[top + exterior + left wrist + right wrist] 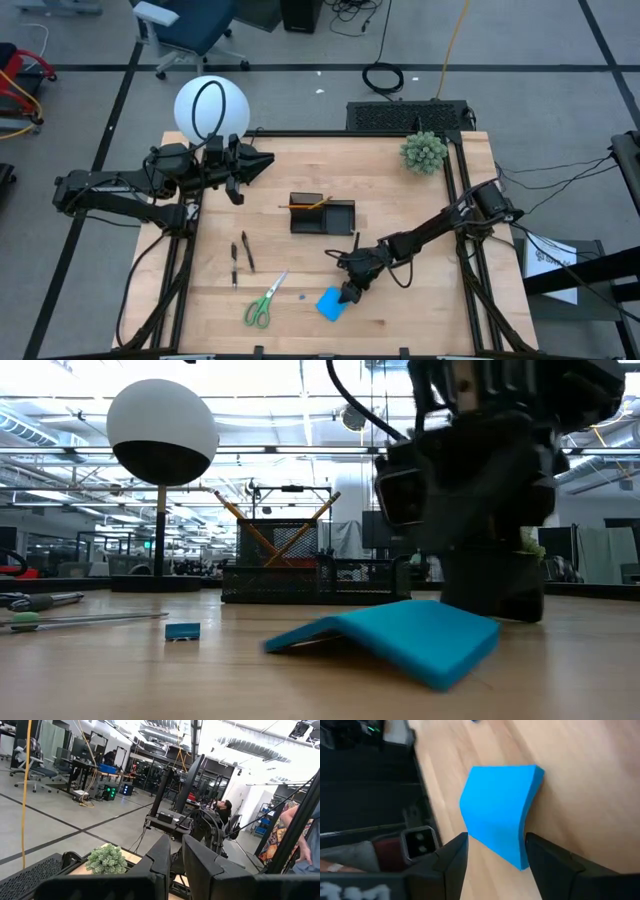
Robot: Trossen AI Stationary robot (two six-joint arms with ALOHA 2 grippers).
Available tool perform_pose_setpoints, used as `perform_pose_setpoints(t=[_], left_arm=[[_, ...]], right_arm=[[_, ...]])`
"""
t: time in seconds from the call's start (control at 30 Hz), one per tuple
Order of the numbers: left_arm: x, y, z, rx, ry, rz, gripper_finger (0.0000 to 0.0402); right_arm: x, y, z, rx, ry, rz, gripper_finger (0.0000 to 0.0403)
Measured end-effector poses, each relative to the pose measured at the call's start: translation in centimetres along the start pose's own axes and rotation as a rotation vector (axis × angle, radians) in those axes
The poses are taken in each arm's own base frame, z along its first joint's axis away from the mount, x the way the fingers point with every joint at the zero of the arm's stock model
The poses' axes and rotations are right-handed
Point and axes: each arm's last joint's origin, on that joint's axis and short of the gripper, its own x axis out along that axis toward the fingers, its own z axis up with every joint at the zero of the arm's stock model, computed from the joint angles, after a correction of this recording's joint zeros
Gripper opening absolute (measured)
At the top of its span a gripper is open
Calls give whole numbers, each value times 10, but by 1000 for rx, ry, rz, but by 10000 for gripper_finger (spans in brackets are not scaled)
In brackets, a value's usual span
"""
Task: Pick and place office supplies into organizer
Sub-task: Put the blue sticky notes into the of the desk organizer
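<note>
The blue square pad (330, 304) lies near the table's near edge, bowed into an arch (400, 635). My right gripper (349, 291) reaches it from the far right, with the pad's end between its fingers (495, 827). The black organizer (322, 216) stands mid-table with two orange pencils (280, 530) leaning crossed in its taller section. Two dark pens (241, 256), the green-handled scissors (263, 302) and the tiny eraser (183, 631) lie flat on the wood left of the pad. My left gripper (262, 159) hovers shut beside the lamp, holding nothing. My right gripper has the blue pad between its two fingers, one finger on each side edge (524, 847) near the pad's closer end. The fingers come slanting down from the table's far right. The pad bows upward between them, and its far edge (272, 647) rests on the table.
A white globe lamp (210, 108) stands at the far left corner, and a green spiky plant ball (424, 152) at the far right corner. Black frame rails run along both table sides. Bare wood shows between the organizer and the pad.
</note>
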Motion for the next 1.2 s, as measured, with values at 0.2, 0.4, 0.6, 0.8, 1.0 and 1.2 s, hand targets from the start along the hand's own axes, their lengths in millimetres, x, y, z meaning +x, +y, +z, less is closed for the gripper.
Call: perform_pose_setpoints(t=[0.2, 0.4, 0.6, 0.8, 1.0, 1.2], left_arm=[[0, 0, 0, 0, 2, 1, 47], [0, 0, 0, 0, 2, 1, 47], [0, 0, 0, 0, 2, 1, 47], [0, 0, 0, 0, 2, 1, 47], [0, 0, 0, 0, 3, 1, 47], [0, 0, 0, 0, 3, 1, 47]], right_arm=[[10, 4, 5, -12, -10, 6, 185], [12, 6, 7, -25, -8, -10, 185], [13, 6, 7, -29, -26, -36, 185], [18, 5, 9, -37, -61, -74, 185], [31, 11, 16, -63, -26, -38, 185], [32, 19, 18, -79, -1, 48, 185]])
